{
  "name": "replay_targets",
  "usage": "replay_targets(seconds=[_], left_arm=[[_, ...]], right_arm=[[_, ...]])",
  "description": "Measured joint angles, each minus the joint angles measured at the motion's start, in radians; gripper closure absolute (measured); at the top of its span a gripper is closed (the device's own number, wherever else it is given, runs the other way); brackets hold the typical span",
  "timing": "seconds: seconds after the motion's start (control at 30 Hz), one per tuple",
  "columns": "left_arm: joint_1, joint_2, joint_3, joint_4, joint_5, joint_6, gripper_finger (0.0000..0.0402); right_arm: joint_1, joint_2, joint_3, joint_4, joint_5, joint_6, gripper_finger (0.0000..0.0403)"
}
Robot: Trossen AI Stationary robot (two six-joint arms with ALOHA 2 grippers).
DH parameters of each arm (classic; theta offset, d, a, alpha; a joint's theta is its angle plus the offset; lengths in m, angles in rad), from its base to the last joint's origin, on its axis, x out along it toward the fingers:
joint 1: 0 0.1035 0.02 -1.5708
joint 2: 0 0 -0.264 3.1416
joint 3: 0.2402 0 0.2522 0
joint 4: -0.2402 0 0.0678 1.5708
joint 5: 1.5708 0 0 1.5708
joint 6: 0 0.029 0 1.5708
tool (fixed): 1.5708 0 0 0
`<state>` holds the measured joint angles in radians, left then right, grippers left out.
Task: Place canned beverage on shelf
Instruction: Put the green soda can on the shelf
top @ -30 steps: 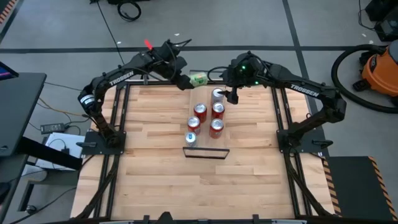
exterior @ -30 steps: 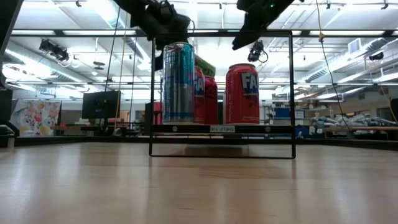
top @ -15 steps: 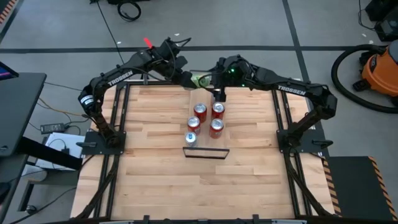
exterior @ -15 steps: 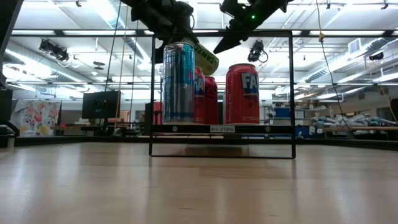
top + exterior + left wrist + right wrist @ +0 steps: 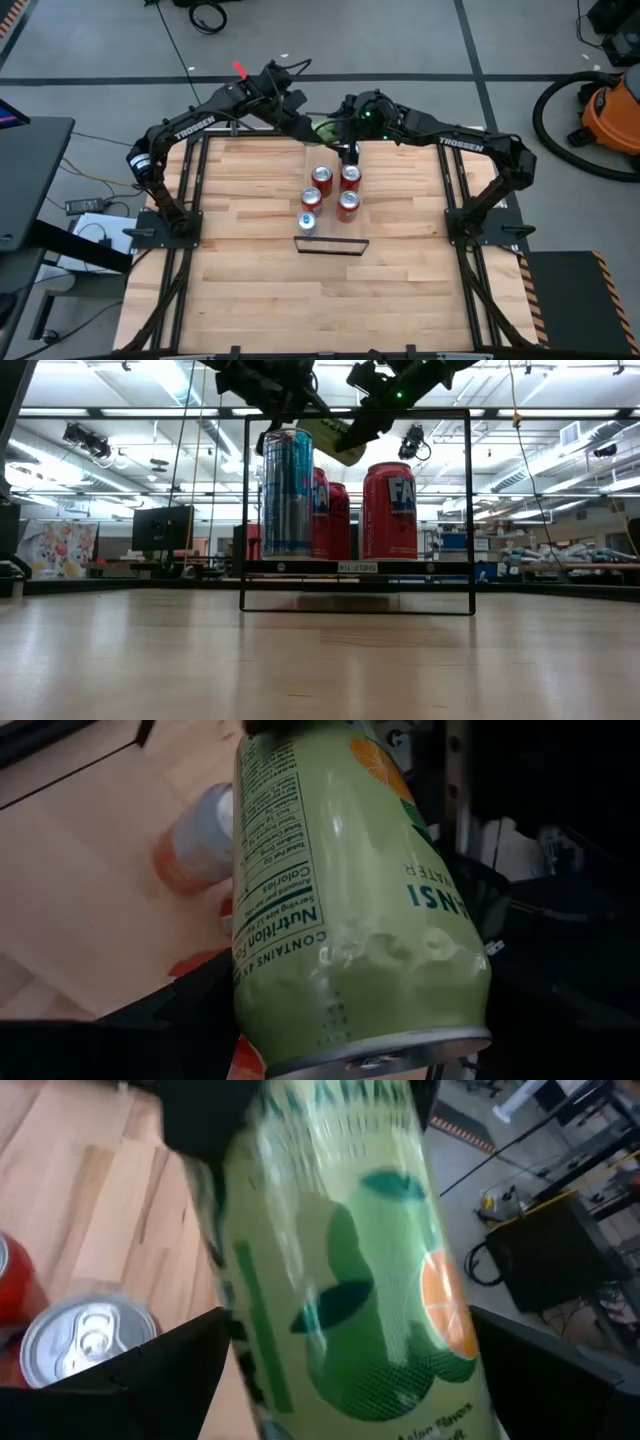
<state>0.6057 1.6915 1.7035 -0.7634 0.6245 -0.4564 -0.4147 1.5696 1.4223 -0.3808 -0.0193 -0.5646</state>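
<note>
The tabletop (image 5: 250, 290) carries the shelf (image 5: 331, 243) near its middle, running toward the far edge. Six cans stand on the shelf: four red cans (image 5: 347, 205) in two columns, one blue-and-silver can (image 5: 307, 222) at the near-left corner and one more can at the far right.

Change over the last second: the right arm has moved left along the tabletop's far edge to where the left arm holds the green can (image 5: 325, 128). The silver can top that showed at the shelf's far right a second ago is no longer visible from above – the right arm now covers that spot, but the can still stands there. The two grippers now meet at the green can, which reads as a hand-over from left arm to right arm in progress.

The green can is airborne, tilted, above the far edge of the tabletop and just beyond the shelf's far end. In the low view it hangs above the standing cans.

The left gripper (image 5: 300, 118) is closed on the green can (image 5: 350, 890); its dark fingers flank the can body, which shows a dent near one end. The right gripper (image 5: 345, 122) is spread around the same can (image 5: 350, 1270) – whether its fingers have clamped yet cannot be told.
</note>
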Motion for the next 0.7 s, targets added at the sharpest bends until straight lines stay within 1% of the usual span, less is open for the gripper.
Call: replay_targets(seconds=[0.2,0.5,0.6,0.7], left_arm=[[-0.015,0.000,0.000,0.012,0.008,0.000,0.0083],[-0.015,0.000,0.000,0.021,0.009,0.003,0.0083],[-0.014,0.000,0.000,0.024,0.005,0.020,0.0083],[-0.014,0.000,0.000,0.029,-0.006,0.060,0.0081]], right_arm=[[0.001,0.012,-0.001,-0.004,0.006,-0.014,0.0012],[0.004,0.011,0.000,-0.014,0.009,-0.022,0.0086],[0.005,0.011,0.000,-0.017,0.017,-0.018,0.0093],[0.006,0.011,0.000,-0.016,0.027,-0.017,0.0090]])
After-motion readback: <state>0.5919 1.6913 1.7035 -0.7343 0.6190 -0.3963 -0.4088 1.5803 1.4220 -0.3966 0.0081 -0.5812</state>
